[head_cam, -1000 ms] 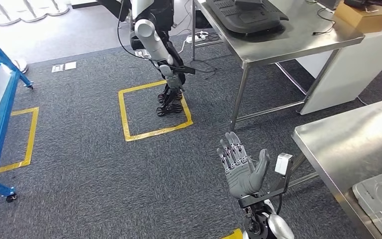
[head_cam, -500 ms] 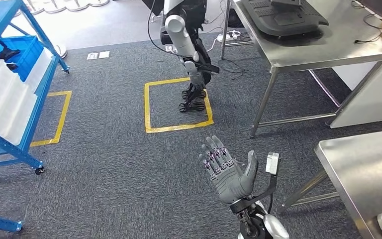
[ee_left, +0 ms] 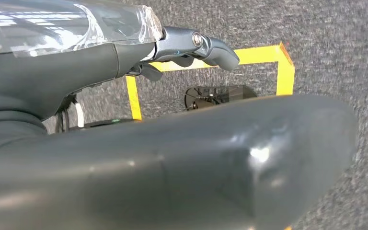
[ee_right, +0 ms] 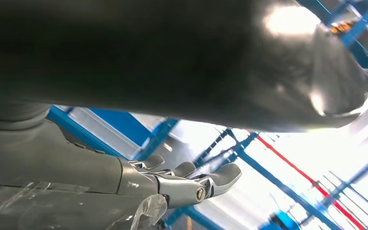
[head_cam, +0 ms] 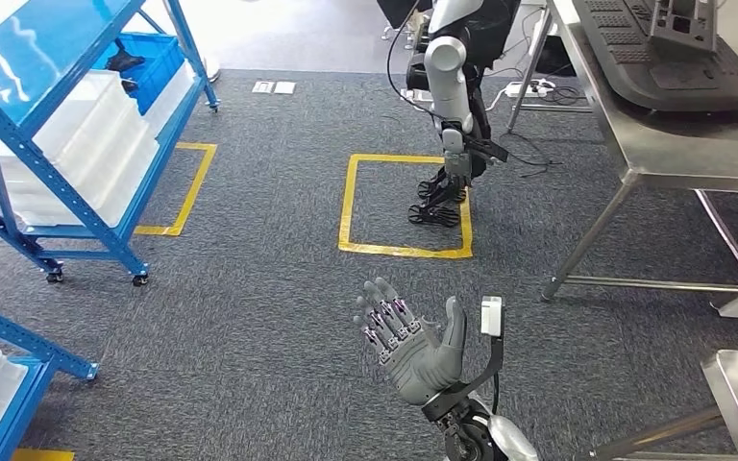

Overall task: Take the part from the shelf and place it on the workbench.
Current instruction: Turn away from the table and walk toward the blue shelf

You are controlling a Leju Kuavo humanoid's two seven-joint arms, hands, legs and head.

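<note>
Your right hand (head_cam: 413, 348) is raised palm-up in the head view, grey-palmed with dark fingers fanned apart and nothing in it; in its own wrist view the fingers (ee_right: 187, 179) show only lightly curved, again with nothing between them. Your left hand (ee_left: 182, 45) appears in its wrist view hanging over the carpet, and you can see a few fingertips bent with nothing caught in them, but how far it is closed you cannot tell from that angle. Working outward from the raised right hand, the blue steel shelf on castors (head_cam: 77, 144) stands well off to the hand's left and farther forward, its long side running away from you. On it sit translucent white bins (head_cam: 96, 144) and, at the far end, a blue plastic bin (head_cam: 159, 62) holding a small dark object (head_cam: 125, 63) that is probably the part, though it is too small to make out its shape. The shelf lies on the left arm's side, so that arm looks the nearer one. The stainless steel workbench (head_cam: 677, 144) stands ahead to the hand's right. Between them, ahead of the hand, a second silver-armed robot (head_cam: 452, 67) stands by a yellow tape square (head_cam: 399, 206).
</note>
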